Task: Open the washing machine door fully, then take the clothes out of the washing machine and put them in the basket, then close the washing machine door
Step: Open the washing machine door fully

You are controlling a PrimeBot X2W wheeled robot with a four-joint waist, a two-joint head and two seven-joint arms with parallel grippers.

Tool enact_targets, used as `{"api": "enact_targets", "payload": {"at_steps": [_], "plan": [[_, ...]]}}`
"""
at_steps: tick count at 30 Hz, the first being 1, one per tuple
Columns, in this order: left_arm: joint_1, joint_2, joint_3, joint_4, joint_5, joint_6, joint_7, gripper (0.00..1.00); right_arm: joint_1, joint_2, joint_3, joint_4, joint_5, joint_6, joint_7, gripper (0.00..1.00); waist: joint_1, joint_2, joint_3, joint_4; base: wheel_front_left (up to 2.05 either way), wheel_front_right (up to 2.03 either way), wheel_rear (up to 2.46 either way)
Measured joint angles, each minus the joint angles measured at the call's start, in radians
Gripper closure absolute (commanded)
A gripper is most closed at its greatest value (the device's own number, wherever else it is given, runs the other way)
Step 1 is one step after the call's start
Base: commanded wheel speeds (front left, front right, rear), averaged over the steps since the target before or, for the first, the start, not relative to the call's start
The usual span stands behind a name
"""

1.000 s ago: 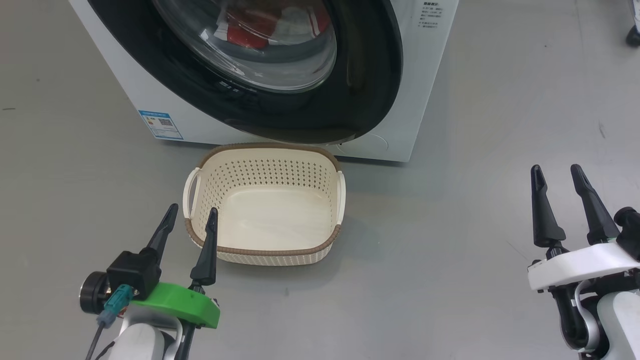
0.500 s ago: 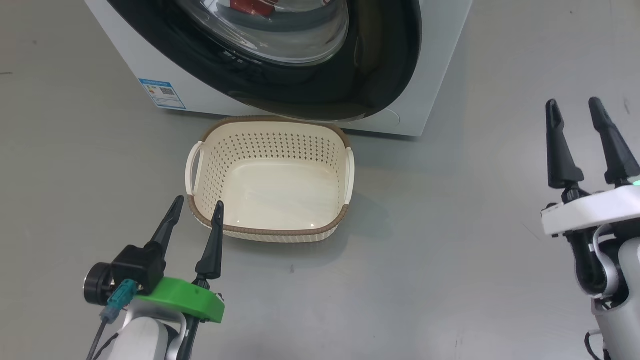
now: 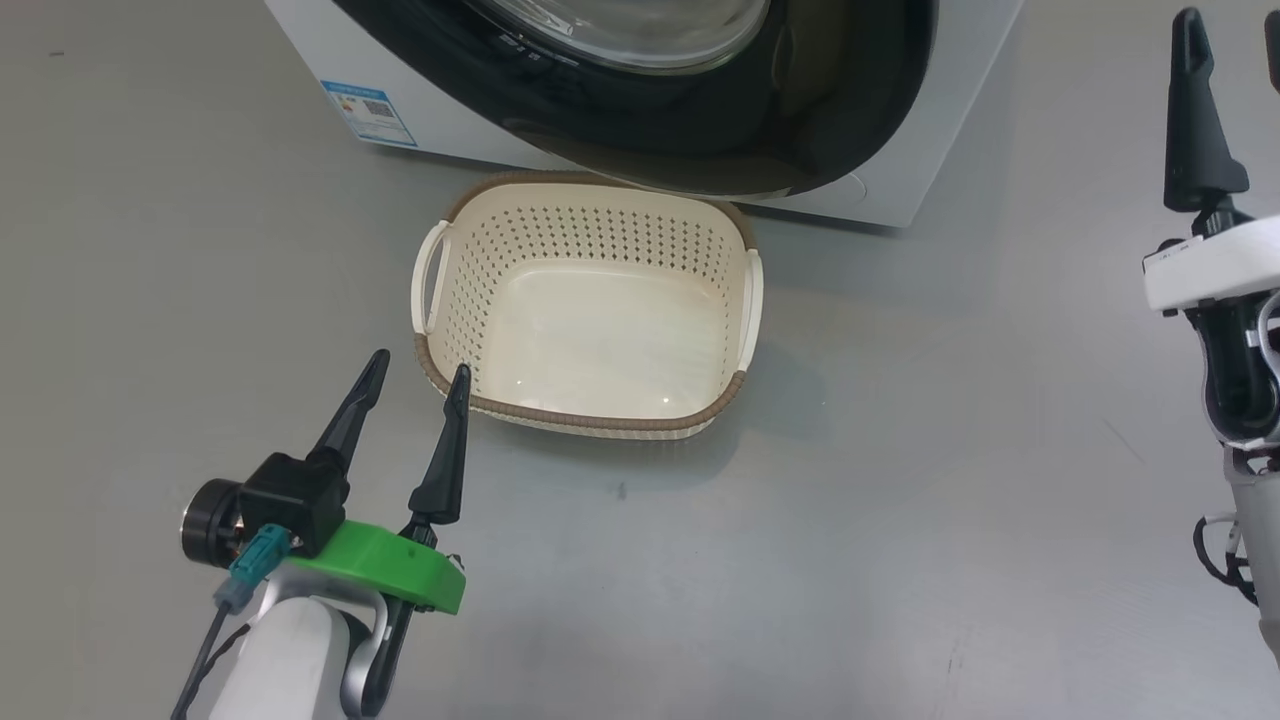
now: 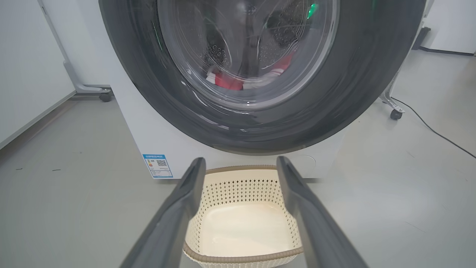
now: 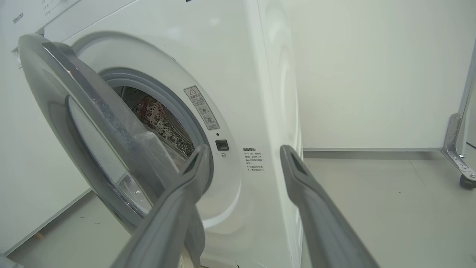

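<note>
The big white washing machine (image 5: 260,93) has its round black-ringed glass door (image 4: 372,74) only part way open, so I think step one is not done. The small cream plastic basket (image 3: 590,422) sits empty on its near side. The red clothes (image 4: 228,81) lie inside the drum, and my left gripper (image 3: 420,363) and right gripper (image 5: 244,150) gape wide, holding nothing.

Glossy door (image 3: 800,150), perforated plastic basket (image 3: 590,235)

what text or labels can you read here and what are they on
"Hisense": brand mark on the washing machine, upper front panel.
Blue label, lower front corner: print too small to read.
Warning sticker on its front: too small.
Text block below that: too small.
</note>
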Motion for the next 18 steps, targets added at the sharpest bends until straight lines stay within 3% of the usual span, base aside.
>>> {"api": "enact_targets", "payload": {"at_steps": [1, 2, 3, 11, 18], "plan": [[-0.003, 0.0, -0.002, 0.0, 0.0, 0.0, 0.0, 0.0, -0.015, 0.002, 0.0, 0.006, 0.009, 0.0, 0.007, 0.0, 0.0, 0.0, 0.005, 0.006, 0.0, 0.0, 0.0], [-0.007, 0.0, -0.004, 0.0, -0.002, 0.0, 0.0, 0.0, -0.03, 0.004, 0.0, 0.013, 0.019, 0.003, 0.016, 0.53, 0.0, 0.0, 0.01, 0.012, 0.0, 0.0, 0.0], [-0.011, 0.0, -0.005, 0.0, -0.004, 0.0, 0.0, 0.0, -0.044, 0.007, 0.0, 0.021, 0.027, 0.008, 0.023, 0.97, 0.0, 0.0, 0.015, 0.018, 0.0, 0.0, 0.0], [-0.028, -0.001, -0.021, 0.0, -0.032, 0.0, 0.0, 0.0, -0.153, 0.078, -0.049, 0.094, 0.188, 0.007, 0.08, 1.0, 0.0, 0.0, 0.054, 0.06, 0.0, 0.0, 0.0], [-0.05, -0.002, -0.037, -0.001, -0.049, -0.002, 0.0, 0.0, -0.24, 0.127, -0.1, 0.166, 0.33, -0.017, 0.161, 1.0, 0.0, 0.0, 0.085, 0.092, 0.0, 0.0, 0.0]]}}
